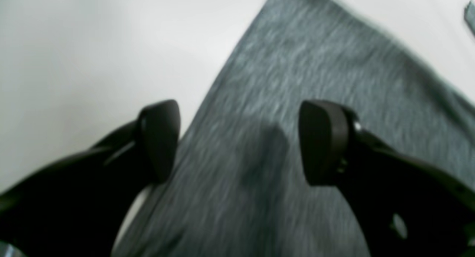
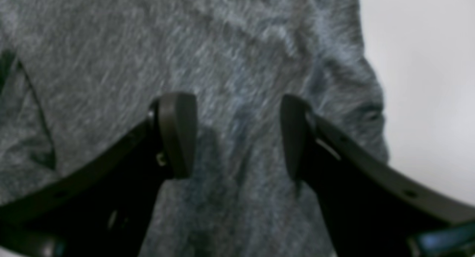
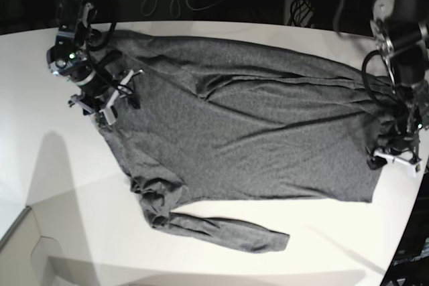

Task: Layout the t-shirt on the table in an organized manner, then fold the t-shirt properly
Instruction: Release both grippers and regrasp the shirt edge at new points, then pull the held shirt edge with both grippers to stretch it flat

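The shirt (image 3: 255,125) lies spread across the counter (image 3: 40,165). The left pincer (image 1: 239,142) gapes wide over the shirt's edge; the right pincer (image 2: 237,136) gapes wide above its cloth.

base overhead, wrist cams close, blurry

- Your left arm's black two-fingered gripper (image 1: 239,142) has its jaws spread wide, with nothing between the dark rounded pads (image 1: 160,138).
- In the base view that left gripper (image 3: 395,155) hangs at the end of a forearm reaching steeply down on the picture's right.
- Your right arm's matching black gripper (image 2: 237,136) is spread a little less wide, its pads (image 2: 178,132) apart and gripping nothing.
- From the base camera, the right gripper (image 3: 110,95) sits in the picture's upper left, wrist bent downward.
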You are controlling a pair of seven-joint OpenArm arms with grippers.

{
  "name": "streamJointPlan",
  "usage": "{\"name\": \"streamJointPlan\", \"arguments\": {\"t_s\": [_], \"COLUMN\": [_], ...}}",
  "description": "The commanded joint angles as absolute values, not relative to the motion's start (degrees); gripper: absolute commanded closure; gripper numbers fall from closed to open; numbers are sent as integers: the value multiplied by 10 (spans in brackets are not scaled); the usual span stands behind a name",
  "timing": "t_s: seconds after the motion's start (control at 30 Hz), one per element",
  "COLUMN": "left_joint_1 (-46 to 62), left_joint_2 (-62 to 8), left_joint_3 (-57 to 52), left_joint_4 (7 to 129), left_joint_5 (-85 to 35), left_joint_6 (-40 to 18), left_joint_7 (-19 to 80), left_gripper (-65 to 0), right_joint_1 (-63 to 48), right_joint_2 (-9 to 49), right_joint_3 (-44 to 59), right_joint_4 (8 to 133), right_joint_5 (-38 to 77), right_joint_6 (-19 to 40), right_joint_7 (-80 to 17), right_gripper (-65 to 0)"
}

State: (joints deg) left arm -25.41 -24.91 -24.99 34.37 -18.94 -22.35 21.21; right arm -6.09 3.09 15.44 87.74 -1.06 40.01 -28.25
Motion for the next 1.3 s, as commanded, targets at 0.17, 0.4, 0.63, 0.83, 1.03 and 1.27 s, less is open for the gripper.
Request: {"name": "streamJointPlan", "arguments": {"t_s": [0.17,0.4,0.63,0.83,1.03,1.27], "left_joint_1": [-141,-28,22,23,23,74], "left_joint_2": [-255,-232,-204,-195,-195,-192], "left_joint_3": [-252,-298,-362,-365,-365,-366], "left_joint_4": [572,683,779,720,666,694], "left_joint_5": [-240,-241,-240,-235,-235,-241], "left_joint_6": [-224,-224,-227,-228,-228,-229], "left_joint_7": [276,278,345,344,344,344], "left_gripper": [-481,-481,-481,-481,-481,-481], "right_joint_1": [-52,-53,-53,-53,-61,-67], "right_joint_2": [36,37,36,37,37,38], "right_joint_3": [155,164,180,181,182,217], "right_joint_4": [873,874,874,874,874,873], "right_joint_5": [0,0,0,0,0,0], "right_joint_6": [400,400,400,400,400,400], "right_joint_7": [-269,-269,-269,-269,-269,-268], "right_gripper": [-361,-361,-361,-361,-361,-361]}}
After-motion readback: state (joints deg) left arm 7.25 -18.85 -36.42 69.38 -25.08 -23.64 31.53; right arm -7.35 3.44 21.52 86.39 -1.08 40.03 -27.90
